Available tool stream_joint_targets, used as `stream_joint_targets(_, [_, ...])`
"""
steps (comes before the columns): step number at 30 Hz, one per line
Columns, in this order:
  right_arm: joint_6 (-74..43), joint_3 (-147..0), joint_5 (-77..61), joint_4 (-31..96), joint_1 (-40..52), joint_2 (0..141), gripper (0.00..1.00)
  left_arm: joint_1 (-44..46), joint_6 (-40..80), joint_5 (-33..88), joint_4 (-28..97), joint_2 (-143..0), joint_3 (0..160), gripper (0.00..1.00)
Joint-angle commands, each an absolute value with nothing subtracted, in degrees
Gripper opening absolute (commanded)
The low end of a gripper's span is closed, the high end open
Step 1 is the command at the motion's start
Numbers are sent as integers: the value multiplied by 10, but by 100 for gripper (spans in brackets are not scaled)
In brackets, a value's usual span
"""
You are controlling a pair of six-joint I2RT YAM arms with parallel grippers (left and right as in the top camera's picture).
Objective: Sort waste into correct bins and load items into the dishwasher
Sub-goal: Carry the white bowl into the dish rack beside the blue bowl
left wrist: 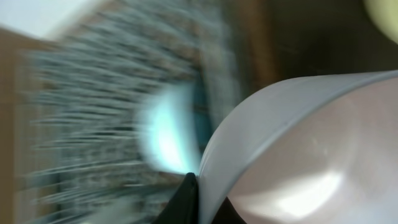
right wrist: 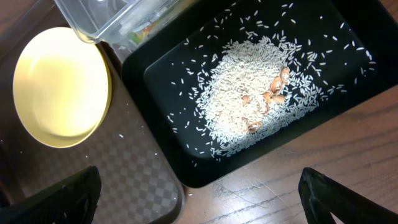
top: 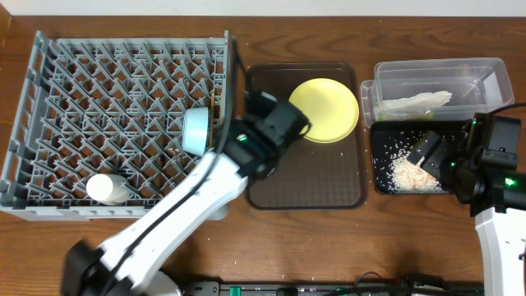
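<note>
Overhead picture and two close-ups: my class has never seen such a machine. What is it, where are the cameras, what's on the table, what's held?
Two robot arms with two-finger grippers. One camera looks down from above; one sits on each wrist. On the table: a dish rack holding a light blue bowl and white cup, a brown tray with a yellow plate, a clear tub with crumpled paper, a black tray of rice. The left gripper, its view blurred, seems to pinch the rim of a white bowl; the right gripper is open.
</note>
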State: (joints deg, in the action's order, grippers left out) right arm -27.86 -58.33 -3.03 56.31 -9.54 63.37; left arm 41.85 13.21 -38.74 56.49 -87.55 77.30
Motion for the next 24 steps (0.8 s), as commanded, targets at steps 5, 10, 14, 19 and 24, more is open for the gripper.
stream_joint_targets(5, [-283,-583,-29,564,-98,634,99,335,124,-708,612,-850,773,7])
stream_joint_targets(10, [-283,-583,-29,564,-98,634,99,235,117,-714,581,-880,769,7])
stream_joint_targets(14, [-283,-583,-29,564,-98,634,99,178,100,-714,554,-905,769,7])
stream_joint_targets(19, [-283,-583,-29,564,-98,634,99,157,77,-714,506,-924,769,7])
stream_joint_targets(24, [-283,-583,-29,564,-98,634,99,153,-24,-712,362,-953,769,8])
